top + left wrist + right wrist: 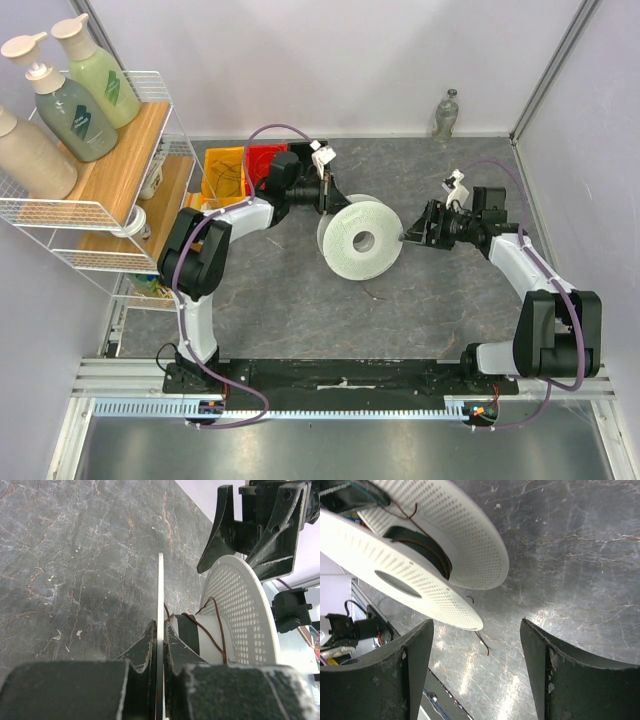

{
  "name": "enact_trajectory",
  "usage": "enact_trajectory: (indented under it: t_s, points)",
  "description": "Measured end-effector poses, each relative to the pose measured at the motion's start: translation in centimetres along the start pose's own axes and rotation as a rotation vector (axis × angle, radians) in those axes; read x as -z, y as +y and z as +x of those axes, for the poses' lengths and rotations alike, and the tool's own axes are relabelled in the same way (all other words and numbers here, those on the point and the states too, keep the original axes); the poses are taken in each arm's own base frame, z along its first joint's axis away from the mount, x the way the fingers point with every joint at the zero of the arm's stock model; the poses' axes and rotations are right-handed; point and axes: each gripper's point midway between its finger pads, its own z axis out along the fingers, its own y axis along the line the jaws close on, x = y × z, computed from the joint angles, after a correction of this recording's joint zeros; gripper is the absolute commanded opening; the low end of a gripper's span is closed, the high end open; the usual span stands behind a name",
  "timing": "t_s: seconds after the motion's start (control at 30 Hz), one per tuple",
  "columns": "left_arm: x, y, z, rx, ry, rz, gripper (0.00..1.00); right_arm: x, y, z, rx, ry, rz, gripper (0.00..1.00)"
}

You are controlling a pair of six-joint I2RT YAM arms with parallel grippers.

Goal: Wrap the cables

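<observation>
The cable (220,632), a thin dark strand, loops loosely over the hub of the white spool (345,250). The spool is held tilted in the air at the centre of the top view. A stray end of the cable trails on the grey surface (290,310) just below it. The left gripper (160,635) is clenched on the rim of one flange, apparently to steady the spool for winding. The right gripper (476,625), just right of the spool, is spread wide and holds nothing, probably ready to take the loose end.
</observation>
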Motion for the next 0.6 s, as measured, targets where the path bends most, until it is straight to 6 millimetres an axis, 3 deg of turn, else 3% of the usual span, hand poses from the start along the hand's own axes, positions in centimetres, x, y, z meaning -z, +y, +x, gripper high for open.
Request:
enact_trajectory:
  t_s: [0.27, 0.6]
  points:
    - [-0.4, -0.2, 0.3, 0.048, 0.018, 0.049, 0.02, -0.6, 0.2, 0.7, 0.091, -0.001, -0.075, 0.79]
    - [-0.7, -0.4, 0.8, 0.094, 0.039, 0.104, 0.02, -1.6, 1.6, 0.3, 0.215, 0.0, -0.25, 0.61]
